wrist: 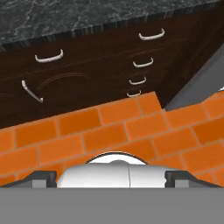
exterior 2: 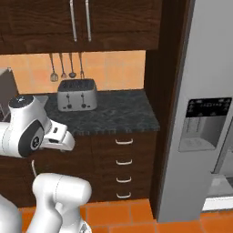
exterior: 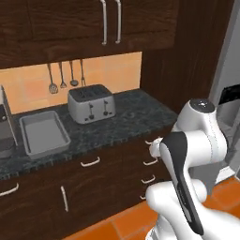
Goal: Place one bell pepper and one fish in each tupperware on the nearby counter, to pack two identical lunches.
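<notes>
One tupperware (exterior: pixel 43 131), a shallow light-grey rectangular container, lies empty on the dark speckled counter (exterior: pixel 131 119) left of the toaster. The same counter (exterior 2: pixel 113 111) runs along the top of the hand view (wrist: pixel 87 15). My gripper (wrist: pixel 111 177) is open, its two dark fingertips (wrist: pixel 43 177) wide apart with nothing between them. It hangs low in front of the drawers and points down at the orange tiled floor (wrist: pixel 109 127). The arm is folded close to the base. Bell pepper and fish are out of view.
A silver toaster (exterior: pixel 91 104) stands at the counter's back, with utensils (exterior: pixel 63 77) hanging on the wall above. Dark wood drawers (wrist: pixel 144 61) with curved handles sit under the counter. A grey fridge (exterior 2: pixel 200 113) stands to the right. A dark appliance (exterior: pixel 4 129) is at the far left.
</notes>
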